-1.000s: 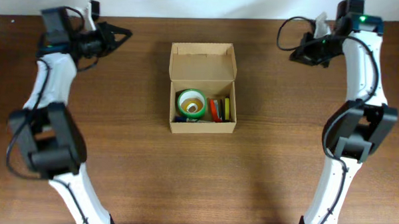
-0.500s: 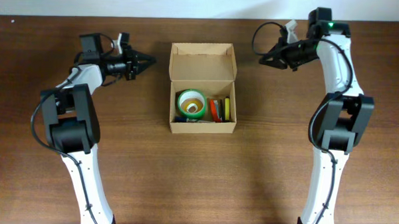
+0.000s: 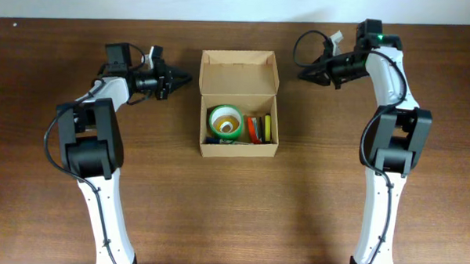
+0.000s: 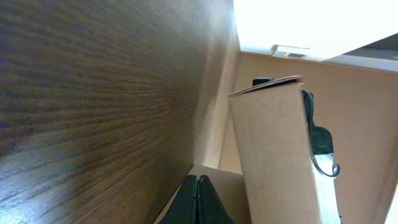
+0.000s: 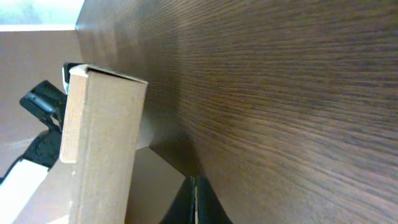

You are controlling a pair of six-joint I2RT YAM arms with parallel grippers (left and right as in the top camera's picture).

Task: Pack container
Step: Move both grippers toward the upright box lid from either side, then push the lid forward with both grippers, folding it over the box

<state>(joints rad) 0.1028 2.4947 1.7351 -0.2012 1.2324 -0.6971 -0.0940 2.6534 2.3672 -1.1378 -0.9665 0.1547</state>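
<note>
Grippers total two: left gripper and right gripper, each closed empty, flanking one open container.

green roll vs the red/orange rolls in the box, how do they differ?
The green roll lies flat, hole facing up; the red and orange rolls stand on edge. The green roll looks bulkier; the red and orange rolls look thin. The green roll sits left in the container, the others right. All are inside it.
</note>
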